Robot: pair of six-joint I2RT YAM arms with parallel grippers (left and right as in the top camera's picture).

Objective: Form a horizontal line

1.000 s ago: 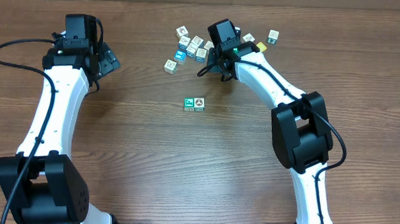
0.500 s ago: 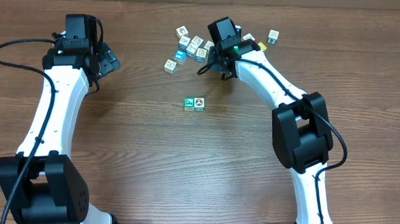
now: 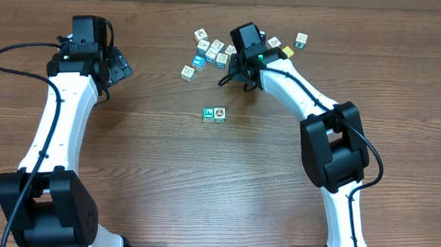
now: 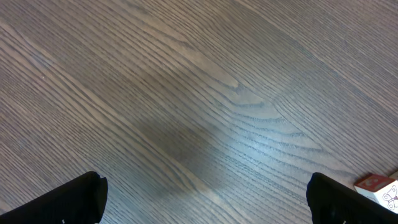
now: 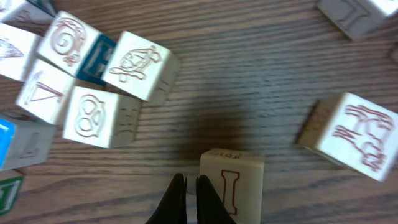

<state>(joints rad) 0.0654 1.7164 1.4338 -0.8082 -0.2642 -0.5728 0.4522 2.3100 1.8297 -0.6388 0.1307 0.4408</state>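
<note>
The left gripper (image 3: 118, 65) hangs over the table's (image 3: 128, 156) left side, jaws wide, holding nothing. Mid-table the line (image 3: 214, 114) is only two touching cubes, green then white with a round picture, so more must likely join. Farther right, the right gripper (image 5: 191, 198) sits pinched shut on nothing among the loose cubes (image 3: 209, 51), an "I" cube (image 5: 231, 183) just beside it, not yet grasped.
</note>
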